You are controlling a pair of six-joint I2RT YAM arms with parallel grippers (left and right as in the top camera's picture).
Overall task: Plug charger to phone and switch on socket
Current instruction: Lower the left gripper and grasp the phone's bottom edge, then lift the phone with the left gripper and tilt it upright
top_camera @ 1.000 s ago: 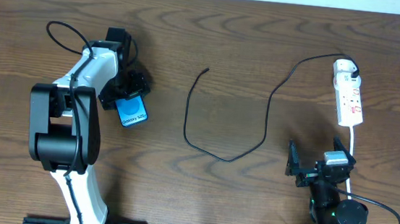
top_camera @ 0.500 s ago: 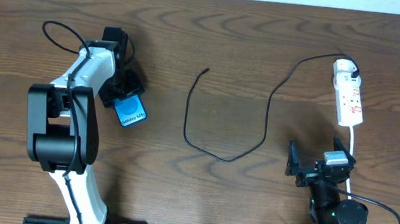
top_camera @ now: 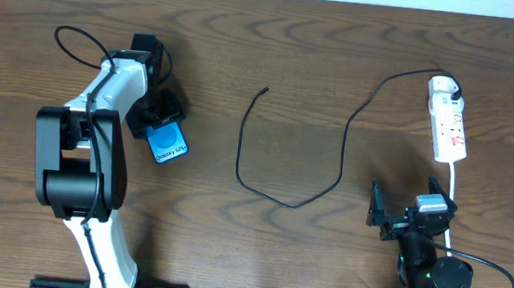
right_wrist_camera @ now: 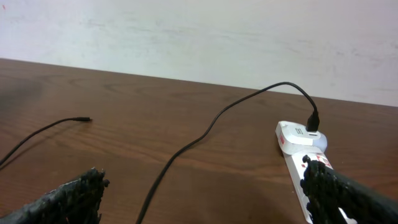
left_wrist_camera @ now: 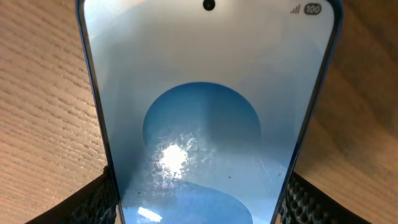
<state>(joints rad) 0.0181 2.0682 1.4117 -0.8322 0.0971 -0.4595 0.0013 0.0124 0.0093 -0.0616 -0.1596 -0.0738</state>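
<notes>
The phone (top_camera: 169,145), with a bright blue screen, lies on the wooden table at the left. My left gripper (top_camera: 158,126) is shut on its far end; in the left wrist view the phone (left_wrist_camera: 205,112) fills the space between my fingers (left_wrist_camera: 199,208), which touch both its long edges. The charger (top_camera: 341,161) is a thin black cable running from the socket (top_camera: 449,128) across the middle, with its free plug (top_camera: 264,91) lying loose. My right gripper (top_camera: 407,208) is open and empty at the near right. The right wrist view shows the charger (right_wrist_camera: 205,134) and the socket (right_wrist_camera: 295,140) beyond my open fingers (right_wrist_camera: 205,199).
The socket's white cord (top_camera: 451,194) runs toward the near edge just right of my right gripper. A pale wall (right_wrist_camera: 199,37) stands behind the table's far edge. My left arm (top_camera: 82,166) covers the table's left side.
My left gripper and the phone have shifted very slightly to the left. The right arm, the charger and the socket have not moved.
</notes>
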